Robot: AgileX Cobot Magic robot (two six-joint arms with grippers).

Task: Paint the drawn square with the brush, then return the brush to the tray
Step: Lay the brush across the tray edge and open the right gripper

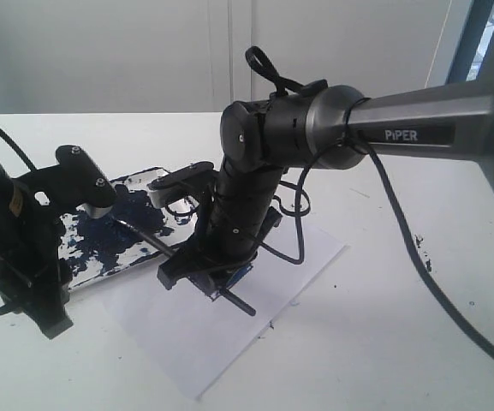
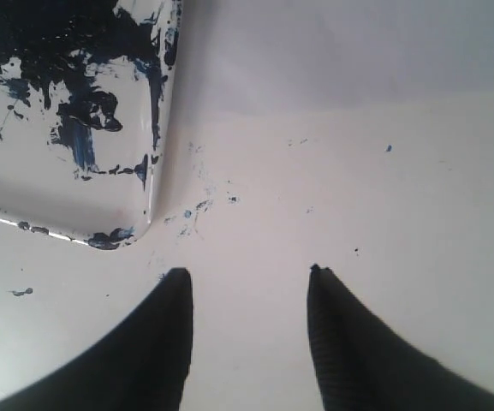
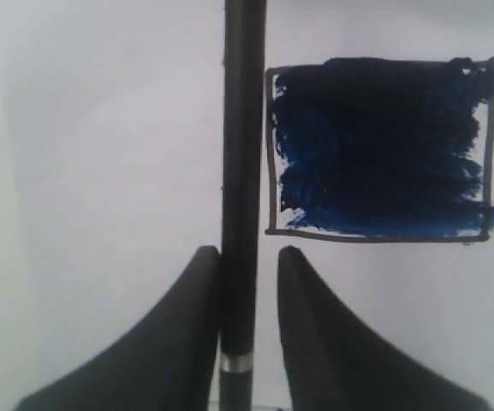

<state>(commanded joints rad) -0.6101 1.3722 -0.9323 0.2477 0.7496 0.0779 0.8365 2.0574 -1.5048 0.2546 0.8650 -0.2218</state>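
Note:
The brush (image 1: pixel 187 261) lies slanted, its tip end over the paint-smeared tray (image 1: pixel 101 267) and its handle end on the paper. My right gripper (image 1: pixel 208 276) reaches across the middle and hangs low over it. In the right wrist view the brush (image 3: pixel 242 171) runs between the fingers of the right gripper (image 3: pixel 248 250). It touches one finger, and a gap shows at the other, so the jaws stand slightly open. Beside it is the drawn square (image 3: pixel 379 145), filled dark blue; a bit of it (image 1: pixel 236 276) shows under the gripper. My left gripper (image 2: pixel 248 272) is open and empty.
A white paper sheet (image 1: pixel 229 342) lies on the white table, partly under the right arm. The left gripper (image 1: pixel 54 321) points down at bare table by a corner of the tray (image 2: pixel 41 180). Cables hang from the right arm (image 1: pixel 401 120).

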